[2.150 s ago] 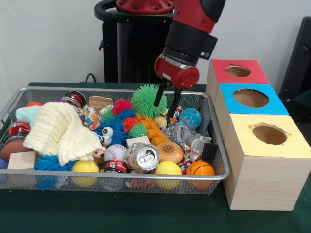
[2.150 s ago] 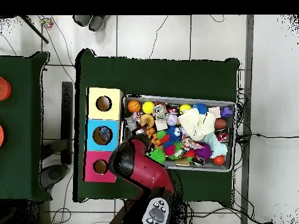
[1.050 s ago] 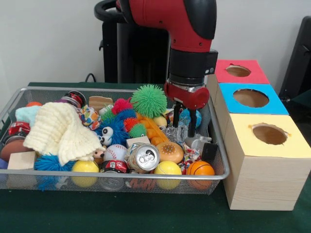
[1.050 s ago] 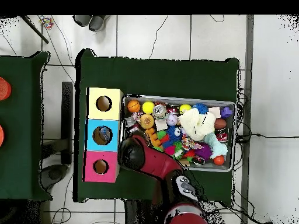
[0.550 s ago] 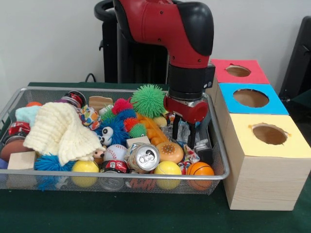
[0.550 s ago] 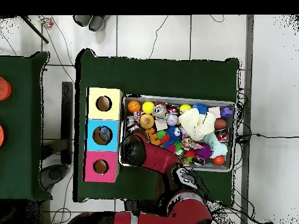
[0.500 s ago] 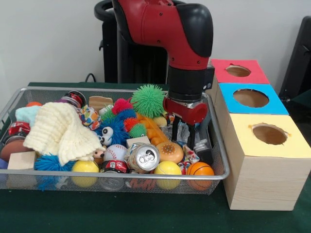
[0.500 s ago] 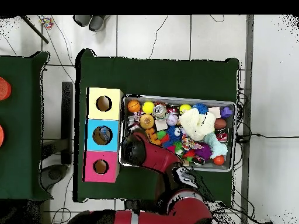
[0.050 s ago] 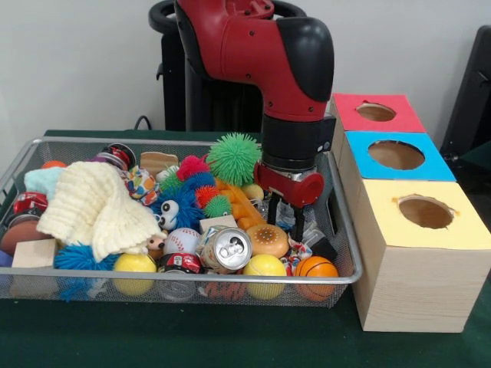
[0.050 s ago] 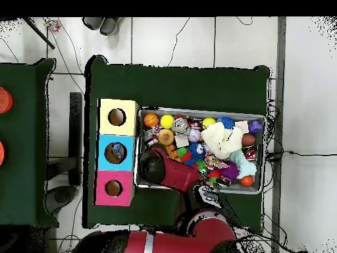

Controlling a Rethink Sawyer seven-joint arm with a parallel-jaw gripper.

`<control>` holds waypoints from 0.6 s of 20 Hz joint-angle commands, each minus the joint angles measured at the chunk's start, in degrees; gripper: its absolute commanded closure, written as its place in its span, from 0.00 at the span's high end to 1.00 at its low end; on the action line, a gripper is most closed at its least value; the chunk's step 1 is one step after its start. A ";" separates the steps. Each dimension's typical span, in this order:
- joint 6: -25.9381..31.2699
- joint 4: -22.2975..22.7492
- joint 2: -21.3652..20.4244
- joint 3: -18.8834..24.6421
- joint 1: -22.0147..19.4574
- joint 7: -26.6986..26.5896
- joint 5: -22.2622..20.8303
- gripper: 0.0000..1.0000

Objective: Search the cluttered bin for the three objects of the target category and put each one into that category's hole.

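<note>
Two seconds ago the tool hung beside the green spiky ball at the far side of the wire bin. It has since swung toward the boxes and sunk lower, its fingers now down among the clutter by the burger toy. The blue ball and crinkled silver wrapper that showed there earlier are now mostly hidden behind the arm.

Bright even indoor light, soft shadows — mild blur

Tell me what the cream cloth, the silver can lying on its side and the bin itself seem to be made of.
The cream ribbed cloth looks like soft knitted yarn, matte: rows of ribbing and limp folds. The silver can looks like bare aluminium, shiny: bright glints and a pull-tab end. The grey mesh bin looks like fine metal wire mesh under a thicker round rim; whether it is coated cannot be told.
</note>
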 commanded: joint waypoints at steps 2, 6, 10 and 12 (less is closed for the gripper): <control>-3.50 -4.29 4.08 3.42 2.93 5.57 -1.24 1.00; -2.62 -2.33 1.74 2.03 4.57 6.99 0.14 1.00; -0.05 -0.22 -2.25 0.50 6.18 8.27 1.64 1.00; 1.51 0.66 -4.24 -0.32 7.26 8.84 2.42 1.00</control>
